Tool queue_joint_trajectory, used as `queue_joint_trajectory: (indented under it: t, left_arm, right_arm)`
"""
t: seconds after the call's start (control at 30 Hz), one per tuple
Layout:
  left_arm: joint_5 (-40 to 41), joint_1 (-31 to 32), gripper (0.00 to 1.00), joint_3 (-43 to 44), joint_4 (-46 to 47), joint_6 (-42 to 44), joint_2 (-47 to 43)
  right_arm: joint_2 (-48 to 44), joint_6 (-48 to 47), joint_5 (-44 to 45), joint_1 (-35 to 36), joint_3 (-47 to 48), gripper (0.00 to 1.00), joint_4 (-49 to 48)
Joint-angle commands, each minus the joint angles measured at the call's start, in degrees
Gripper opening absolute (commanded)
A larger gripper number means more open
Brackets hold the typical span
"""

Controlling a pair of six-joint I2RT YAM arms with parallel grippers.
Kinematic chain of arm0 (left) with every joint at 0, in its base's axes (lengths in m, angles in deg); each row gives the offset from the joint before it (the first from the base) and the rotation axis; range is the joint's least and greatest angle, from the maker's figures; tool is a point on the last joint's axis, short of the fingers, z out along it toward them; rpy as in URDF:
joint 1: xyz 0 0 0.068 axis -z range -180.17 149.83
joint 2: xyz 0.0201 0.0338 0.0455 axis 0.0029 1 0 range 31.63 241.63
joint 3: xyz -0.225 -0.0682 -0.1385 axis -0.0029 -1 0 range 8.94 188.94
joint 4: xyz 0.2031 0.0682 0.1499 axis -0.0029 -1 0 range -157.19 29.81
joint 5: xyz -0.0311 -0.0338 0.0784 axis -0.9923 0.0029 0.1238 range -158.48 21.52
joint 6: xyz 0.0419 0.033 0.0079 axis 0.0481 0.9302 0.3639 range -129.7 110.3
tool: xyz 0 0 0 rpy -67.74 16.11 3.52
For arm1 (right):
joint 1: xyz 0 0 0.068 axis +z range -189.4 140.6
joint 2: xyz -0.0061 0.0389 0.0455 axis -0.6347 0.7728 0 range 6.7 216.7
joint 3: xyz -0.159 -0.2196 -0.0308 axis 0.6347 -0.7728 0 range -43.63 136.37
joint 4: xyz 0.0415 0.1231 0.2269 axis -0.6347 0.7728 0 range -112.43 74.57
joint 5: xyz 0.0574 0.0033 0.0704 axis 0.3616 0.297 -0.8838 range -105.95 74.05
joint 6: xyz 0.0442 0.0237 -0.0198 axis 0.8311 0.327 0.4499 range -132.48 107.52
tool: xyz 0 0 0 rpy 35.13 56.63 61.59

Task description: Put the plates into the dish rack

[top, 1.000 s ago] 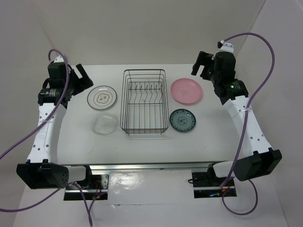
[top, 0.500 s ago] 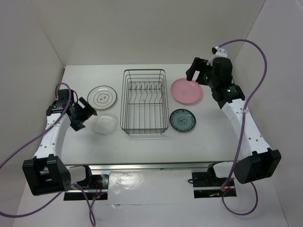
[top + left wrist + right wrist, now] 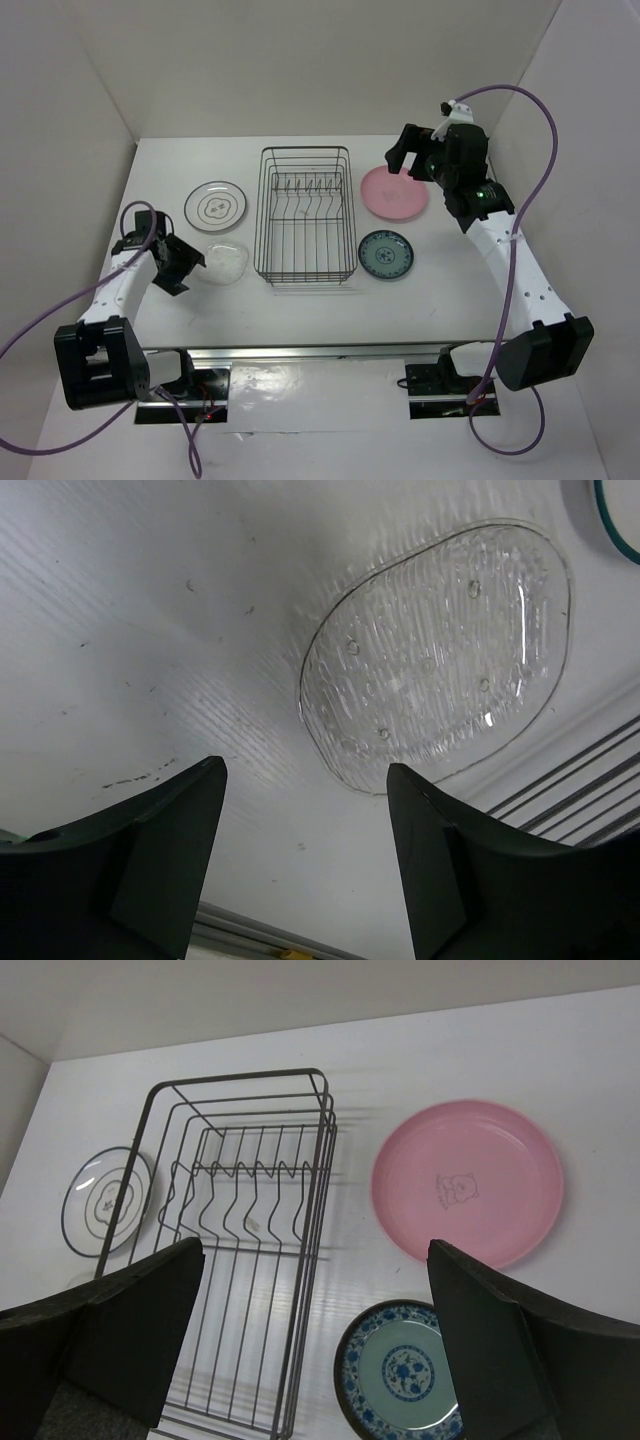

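My left claw (image 3: 305,775) gapes low beside the glass plate (image 3: 440,650), the blue plate (image 3: 385,254) lies right of the rack (image 3: 305,149), farther off sit the ringed plate (image 3: 216,206) and pink plate (image 3: 395,192), all 4 outside it, my right claw (image 3: 315,1250) spread wide above.

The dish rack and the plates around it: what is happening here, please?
Loading has not started: the dish rack holds nothing, and all four plates lie flat on the table. The left pincer is open and low, just beside the clear glass plate, not gripping it. The right pincer is open above the pink plate. The white ringed plate and the blue-green plate are unattended.
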Motion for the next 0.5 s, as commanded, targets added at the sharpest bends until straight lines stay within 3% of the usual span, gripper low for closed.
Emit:
queue_joint_trajectory:
  t: [0.0, 0.17, 0.3, 0.37, 0.47]
  left_arm:
    - [1.8, -0.4, 0.78, -0.9, 4.1, -2.1, 2.1]
    - [1.8, -0.4, 0.78, -2.0, 7.8, -3.5, 7.0]
    - [1.8, -0.4, 0.73, -2.0, 9.7, -4.0, 11.3]
    - [2.4, -0.4, 0.62, -2.0, 10.2, -4.6, 11.8]
    - [3.7, -0.4, 0.62, -1.3, 8.8, -5.1, 12.6]
  right_arm:
    - [-0.5, -0.6, -0.5, 0.4, -0.7, 1.00, -2.8]
    - [0.1, -0.6, -1.0, 0.4, -0.7, 1.00, -3.9]
    - [0.6, -1.2, -1.0, 0.4, -0.7, 1.00, -3.9]
    - [0.6, -1.2, -1.0, 0.4, -1.3, 1.00, -3.9]
    - [0.6, -1.2, -1.0, 0.4, -1.3, 1.00, -3.9]
